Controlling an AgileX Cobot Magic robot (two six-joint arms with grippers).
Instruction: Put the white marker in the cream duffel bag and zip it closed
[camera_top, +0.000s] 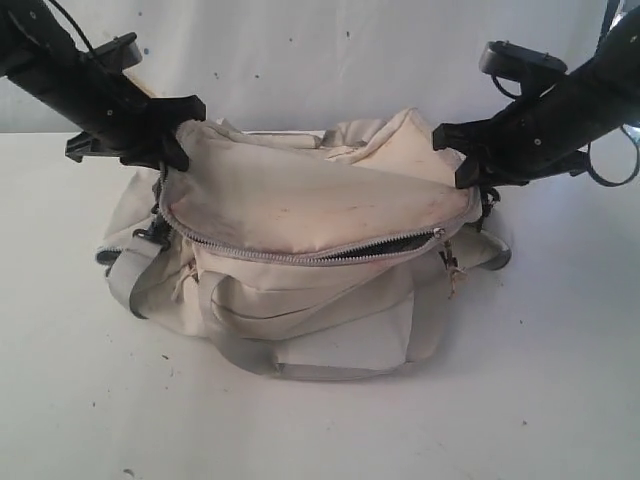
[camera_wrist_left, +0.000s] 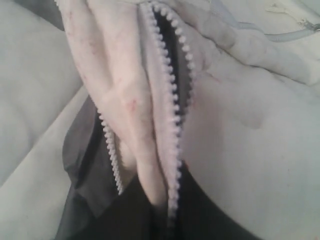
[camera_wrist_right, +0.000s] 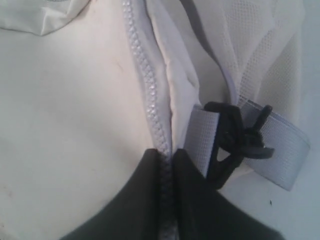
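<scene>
Cream cloth is pinched tight beside the grey zipper (camera_top: 300, 255) by the left gripper (camera_top: 178, 140) and the right gripper (camera_top: 462, 165). Between them the cream duffel bag (camera_top: 320, 195) sags, soft and likely light; cloth by the teeth is best held. No white marker is seen.
</scene>
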